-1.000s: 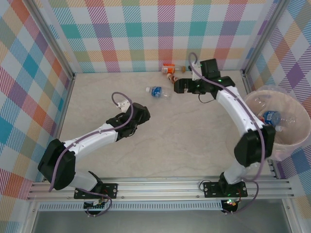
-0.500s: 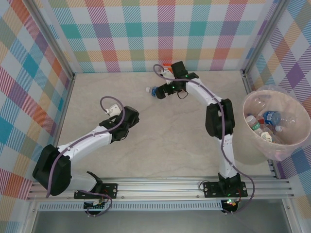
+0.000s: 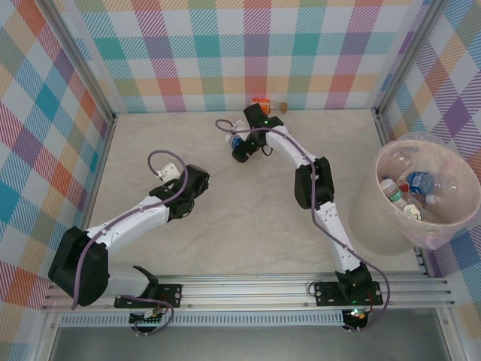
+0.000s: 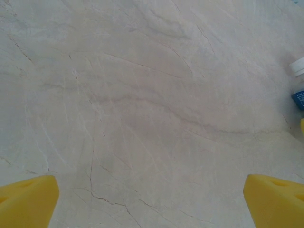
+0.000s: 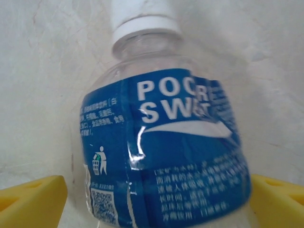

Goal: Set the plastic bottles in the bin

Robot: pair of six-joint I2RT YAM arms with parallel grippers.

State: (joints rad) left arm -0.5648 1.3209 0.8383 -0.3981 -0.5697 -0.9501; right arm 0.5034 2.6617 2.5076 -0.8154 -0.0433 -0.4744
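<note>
I am straddling the blue-label bottle [image 5: 161, 137] with the open right gripper [image 5: 156, 199]; I am planning a gentle, centred squeeze.

Right wrist view. A clear plastic bottle [image 5: 161, 152] is seen lying on the pale, veined surface [image 5: 42, 61], its white cap [image 5: 142, 21] pointed away from the two yellow fingers [image 5: 31, 197]. A creased blue label [image 5: 166, 142] with white lettering is wrapped around it. The body is flanked by the spread fingers, with a narrow gap left at the left one.
</note>
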